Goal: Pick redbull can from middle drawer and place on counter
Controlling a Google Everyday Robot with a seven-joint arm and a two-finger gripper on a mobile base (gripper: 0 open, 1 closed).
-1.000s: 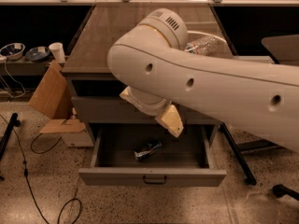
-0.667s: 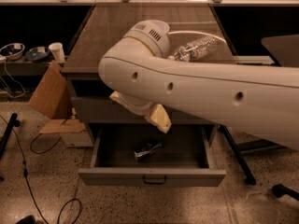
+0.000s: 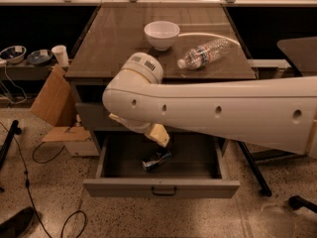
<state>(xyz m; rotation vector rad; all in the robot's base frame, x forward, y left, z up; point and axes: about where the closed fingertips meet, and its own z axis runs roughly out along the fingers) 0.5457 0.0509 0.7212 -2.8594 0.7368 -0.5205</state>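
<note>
The redbull can [image 3: 156, 159], a small slim blue and silver metal drink can, lies on its side on the dark grey tray of the middle drawer [image 3: 161, 188]. This wide, shallow grey metal drawer is pulled open, with a small black bar handle at the centre of its front. The can rests near the middle of the tray, tilted at an angle to the drawer front.

The gripper [image 3: 159, 134] hangs just above and behind the can, apart from it. Its two tan fingers show under the thick white arm [image 3: 213, 110], which crosses the view from the right. The gripper is wide open.

On the glossy brown-grey counter [image 3: 119, 43] above, a round white bowl [image 3: 161, 34] stands upright. A clear plastic water bottle [image 3: 205, 53] with a white cap lies on its side near it. A brown cardboard sheet [image 3: 49, 100] leans by the cabinet's left side, and a white paper cup [image 3: 61, 55] stands on a low shelf beyond it.
</note>
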